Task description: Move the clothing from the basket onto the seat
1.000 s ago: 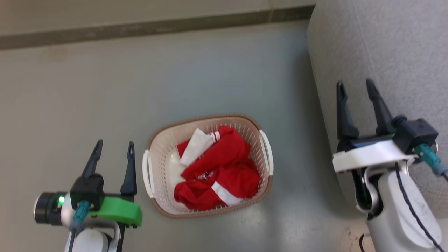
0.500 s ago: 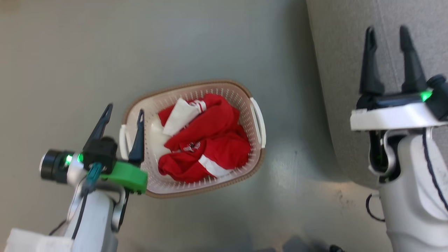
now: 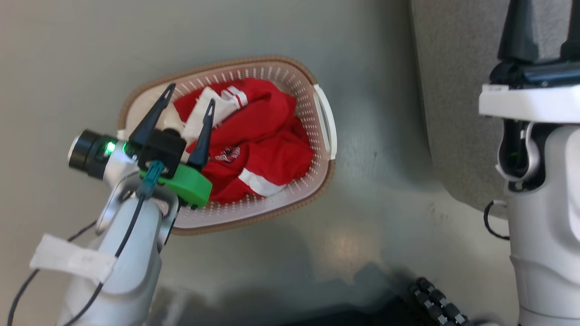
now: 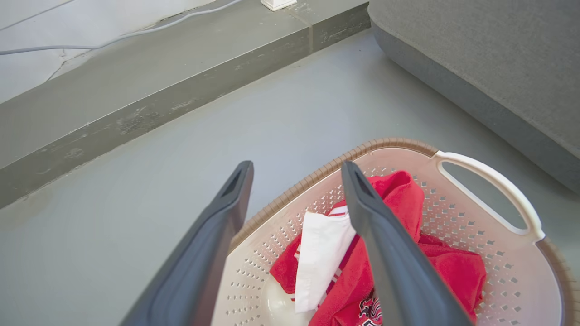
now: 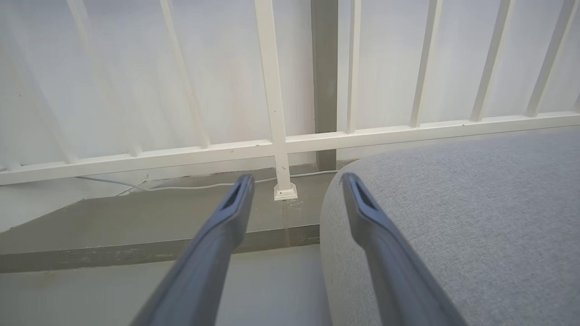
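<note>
The basket (image 3: 253,74) stands on the grey floor (image 3: 317,36), left of the seat (image 3: 453,113) and apart from it, with a strip of bare floor between them. The clothing (image 3: 267,136) lies crumpled inside the basket, red with white stripe trim and a white printed logo facing up. A white panel (image 4: 321,253) lies over its far left part.

The left jaws stand wide open and hold nothing. Their two dark fingers (image 3: 202,136) hang over the basket's left side. In the left wrist view one finger is over the clothing (image 4: 446,271), and the other lines up with the brown rim of the basket (image 4: 498,253). Whether either tip touches the fabric cannot be told.

The right jaws are also spread wide and empty. In the right wrist view one finger (image 5: 376,235) is above the rounded edge of the seat (image 5: 476,217), and the other is above the floor beside it. Beyond them a white railing (image 5: 281,145) rises from a low grey step, with a thin cable (image 5: 181,186) running along its foot.
</note>
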